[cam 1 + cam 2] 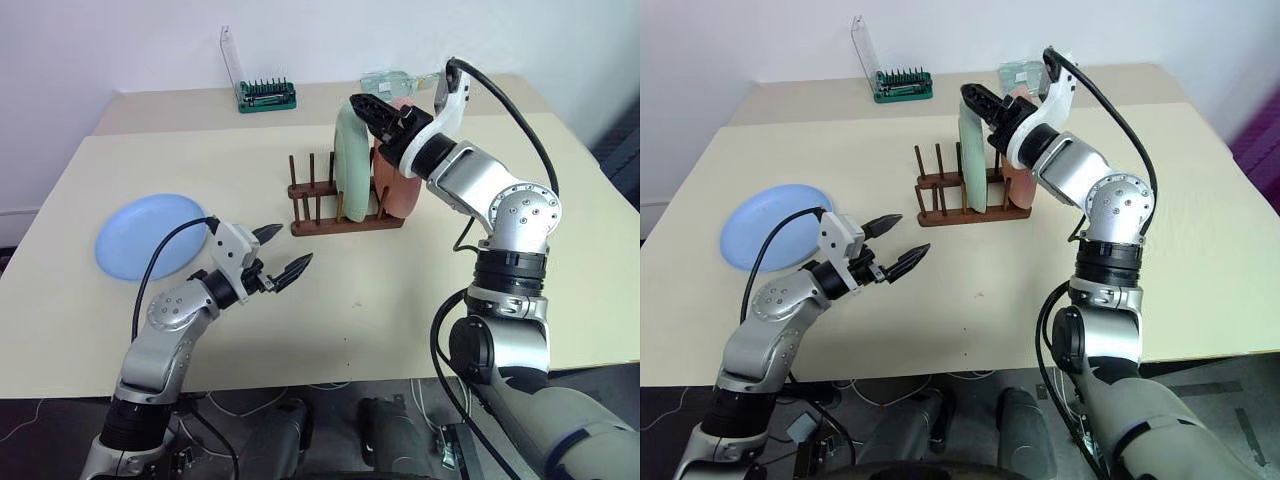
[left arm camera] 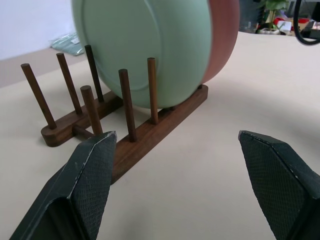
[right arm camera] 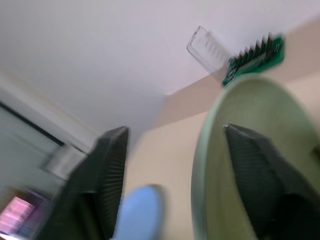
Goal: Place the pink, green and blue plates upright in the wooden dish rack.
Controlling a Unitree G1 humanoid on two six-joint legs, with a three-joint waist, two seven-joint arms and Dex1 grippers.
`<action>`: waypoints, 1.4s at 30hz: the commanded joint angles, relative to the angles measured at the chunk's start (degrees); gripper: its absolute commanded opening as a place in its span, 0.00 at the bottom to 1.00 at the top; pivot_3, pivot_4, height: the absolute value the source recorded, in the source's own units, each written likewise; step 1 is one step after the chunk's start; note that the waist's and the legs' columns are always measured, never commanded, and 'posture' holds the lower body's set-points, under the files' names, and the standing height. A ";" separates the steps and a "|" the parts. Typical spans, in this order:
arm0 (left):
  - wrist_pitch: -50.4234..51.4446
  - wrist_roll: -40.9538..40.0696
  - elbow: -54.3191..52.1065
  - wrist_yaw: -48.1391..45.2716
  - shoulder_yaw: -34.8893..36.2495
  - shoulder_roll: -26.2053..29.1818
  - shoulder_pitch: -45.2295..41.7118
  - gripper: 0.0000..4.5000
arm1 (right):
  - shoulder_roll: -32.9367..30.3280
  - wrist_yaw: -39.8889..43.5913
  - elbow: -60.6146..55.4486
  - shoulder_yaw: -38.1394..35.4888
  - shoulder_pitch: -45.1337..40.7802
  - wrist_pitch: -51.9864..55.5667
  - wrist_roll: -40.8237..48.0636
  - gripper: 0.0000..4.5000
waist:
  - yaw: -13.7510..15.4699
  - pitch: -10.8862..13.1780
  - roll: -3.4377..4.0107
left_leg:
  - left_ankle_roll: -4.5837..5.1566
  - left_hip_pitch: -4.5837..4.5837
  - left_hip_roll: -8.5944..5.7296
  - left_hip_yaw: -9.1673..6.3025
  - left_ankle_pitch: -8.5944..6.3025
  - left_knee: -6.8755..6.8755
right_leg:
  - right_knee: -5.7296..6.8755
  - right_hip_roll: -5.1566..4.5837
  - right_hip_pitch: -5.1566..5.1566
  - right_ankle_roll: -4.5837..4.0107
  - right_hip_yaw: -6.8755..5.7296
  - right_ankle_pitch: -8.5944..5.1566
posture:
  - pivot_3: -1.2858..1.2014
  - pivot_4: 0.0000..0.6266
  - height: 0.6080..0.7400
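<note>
The table (image 1: 420,300) is the largest item, a pale cream surface carrying everything else.

The wooden dish rack (image 1: 345,222) stands ahead of the left gripper (image 1: 283,252), well beyond its fingertips, and directly below the right gripper (image 1: 372,112).

The green plate (image 1: 352,165) stands upright between the rack pegs. In the right wrist view its rim runs between the right gripper's two fingers (image 3: 260,175); the fingers are spread and one lies against the plate face, so the jaws are parted around the rim rather than clamped on it.

The pink plate (image 1: 397,190) stands upright in the rack just behind the green plate, on the side away from the left gripper, the two touching or nearly so.

The blue plate (image 1: 150,235) lies flat on the table, to the outer left of the left gripper and apart from its fingers.

The left gripper hangs level above the table with its fingers (image 2: 90,170) spread wide and nothing between them.

A green-based tool holder (image 1: 266,95) stands at the far edge of the table, well beyond both grippers.
</note>
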 commanded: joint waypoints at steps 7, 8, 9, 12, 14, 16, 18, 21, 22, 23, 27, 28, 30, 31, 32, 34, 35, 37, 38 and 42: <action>-7.23 8.95 5.80 13.61 3.13 -4.81 -9.13 0.95 | -12.92 22.84 -7.81 15.63 -2.42 -21.06 -26.58 0.64 | 0.29 -0.02 -0.04 | -0.01 0.00 0.00 0.02 0.01 0.08 | -0.01 0.00 0.05 0.02 -0.09 0.00 | 0.52 0.24 1.00; -5.49 9.78 6.71 17.44 5.38 -4.95 -10.78 0.95 | -13.98 26.65 -9.28 16.94 -2.23 -23.56 -27.95 0.64 | 0.27 -0.01 -0.05 | -0.01 0.00 0.00 0.03 0.01 0.07 | -0.02 0.00 0.05 0.02 -0.08 0.00 | 0.52 0.24 1.00; -3.54 10.72 6.88 20.92 7.69 -4.70 -11.86 0.95 | -15.00 30.37 -11.00 18.67 -1.80 -25.94 -29.49 0.64 | 0.16 0.01 -0.08 | -0.02 0.00 0.00 0.04 0.01 0.07 | -0.01 0.00 0.03 0.03 -0.08 0.00 | 0.52 0.24 1.00; 2.17 11.48 4.53 27.12 12.55 -4.21 -12.74 0.95 | -15.61 36.43 -13.81 21.65 -0.49 -29.37 -32.17 0.64 | -0.75 0.00 -0.10 | -0.04 -0.01 0.04 0.03 0.01 -0.02 | -0.01 0.04 -0.01 0.03 -0.08 0.00 | 0.52 0.24 1.00; 10.27 9.13 0.22 34.06 20.12 -5.61 -13.36 0.95 | -14.51 39.29 -15.58 23.35 1.07 -30.49 -32.69 0.64 | -1.14 -0.02 -0.15 | -0.04 -0.01 0.04 0.03 0.01 -0.04 | -0.03 0.03 -0.01 0.04 -0.07 0.00 | 0.52 0.24 1.00; 19.91 7.86 -4.06 40.37 27.62 -6.76 -13.65 0.95 | -13.43 40.93 -15.99 24.61 2.38 -31.38 -33.67 0.64 | -1.09 -0.02 -0.20 | -0.05 -0.01 0.04 0.02 0.02 -0.02 | -0.02 0.03 -0.01 0.04 -0.08 0.00 | 0.52 0.24 1.00; 29.06 9.02 -7.74 43.82 32.07 -6.12 -12.03 0.95 | -12.54 42.35 -15.85 25.38 3.24 -31.95 -34.45 0.64 | -0.96 -0.01 -0.22 | -0.06 -0.01 0.04 0.00 0.02 0.02 | 0.02 0.05 0.00 0.04 -0.08 0.01 | 0.52 0.24 1.00; 39.51 7.69 -12.00 45.84 36.99 -6.73 -10.64 0.95 | -11.13 43.53 -15.38 25.58 3.71 -32.12 -35.06 0.64 | -0.82 -0.01 -0.22 | -0.07 0.00 0.02 0.01 0.03 0.08 | 0.07 0.08 0.01 0.04 -0.08 0.01 | 0.52 0.24 1.00; 42.89 7.23 -13.01 46.62 39.20 -7.55 -10.36 0.95 | -10.75 44.19 -15.17 25.89 3.96 -32.38 -35.35 0.64 | -0.62 -0.01 -0.23 | -0.08 0.00 0.02 0.01 0.03 0.10 | 0.07 0.08 0.01 0.05 -0.08 0.01 | 0.52 0.24 1.00; 46.40 6.91 -13.58 47.68 41.82 -8.86 -10.42 0.95 | -10.42 44.91 -14.93 26.20 4.23 -32.59 -35.58 0.64 | -0.38 -0.03 -0.28 | -0.09 0.00 0.02 -0.02 0.03 0.11 | 0.08 0.15 0.03 0.05 -0.10 0.01 | 0.52 0.24 1.00; 53.44 5.80 -13.83 50.11 49.46 -13.40 -12.08 0.95 | -9.56 46.84 -14.43 26.79 4.96 -33.25 -37.05 0.64 | 0.41 -0.05 -0.37 | -0.21 0.00 0.02 -0.10 -0.05 0.29 | 0.04 0.23 0.16 0.08 -0.15 0.03 | 0.52 0.24 1.00; 54.54 5.06 -13.32 49.72 50.58 -14.27 -12.30 0.95 | -9.35 47.13 -14.37 26.84 5.11 -33.42 -37.43 0.64 | 0.47 -0.03 -0.41 | -0.25 0.00 0.02 -0.10 -0.07 0.31 | 0.04 0.24 0.16 0.09 -0.15 0.03 | 0.52 0.24 1.00; 56.47 3.23 -12.11 48.68 52.86 -15.71 -13.13 0.95 | -8.79 47.39 -14.58 26.79 5.36 -33.44 -37.90 0.64 | 0.56 -0.02 -0.43 | -0.27 0.00 0.02 -0.10 -0.08 0.32 | 0.05 0.24 0.16 0.09 -0.15 0.04 | 0.52 0.24 1.00; 56.67 2.16 -10.49 48.27 54.55 -16.43 -13.84 0.95 | -8.47 47.48 -14.90 26.76 5.60 -33.29 -37.96 0.64 | 0.59 -0.03 -0.48 | -0.27 0.00 0.02 -0.10 -0.07 0.33 | 0.05 0.24 0.16 0.09 -0.15 0.04 | 0.52 0.24 1.00; 55.79 1.53 -8.36 47.61 55.08 -16.24 -14.09 0.95 | -8.18 47.43 -15.29 26.81 5.93 -33.08 -38.11 0.64 | 0.62 -0.04 -0.49 | -0.28 0.00 0.02 -0.11 -0.07 0.33 | 0.05 0.24 0.17 0.09 -0.15 0.04 | 0.52 0.24 1.00; 54.23 0.42 -5.27 46.70 56.05 -15.82 -14.88 0.95 | -7.85 47.37 -15.88 26.91 6.53 -32.81 -38.53 0.64 | 0.51 -0.08 -0.58 | -0.29 0.00 0.03 -0.13 -0.07 0.33 | 0.05 0.25 0.18 0.09 -0.16 0.04 | 0.52 0.24 1.00; 53.84 -0.30 -3.96 45.93 56.02 -15.29 -15.34 0.83 | -7.83 47.35 -16.14 26.97 6.90 -32.82 -38.87 0.65 | 0.52 -0.08 -0.58 | -0.30 0.00 0.03 -0.12 -0.07 0.33 | 0.05 0.24 0.18 0.09 -0.15 0.04 | 0.52 0.24 1.00; 52.85 -1.00 -2.25 44.78 55.01 -14.21 -15.60 0.65 | -7.88 47.26 -16.75 26.98 7.62 -32.65 -39.38 0.65 | 0.49 -0.07 -0.60 | -0.31 0.00 0.03 -0.12 -0.06 0.32 | 0.05 0.25 0.16 0.09 -0.15 0.04 | 0.52 0.24 1.00; 52.57 -1.22 -1.81 44.59 54.65 -13.95 -15.63 0.54 | -7.94 47.20 -16.99 26.93 7.88 -32.57 -39.65 0.65 | 0.47 -0.07 -0.60 | -0.31 0.00 0.03 -0.12 -0.06 0.32 | 0.05 0.24 0.16 0.09 -0.15 0.04 | 0.52 0.24 1.00; 51.38 -2.22 -0.76 45.65 54.93 -14.56 -16.38 0.08 | -7.93 46.58 -17.71 26.41 8.47 -32.00 -40.36 0.65 | 0.41 -0.07 -0.60 | -0.41 0.00 0.03 -0.10 -0.01 0.29 | 0.05 0.24 0.14 0.09 -0.14 0.04 | 0.52 0.24 1.00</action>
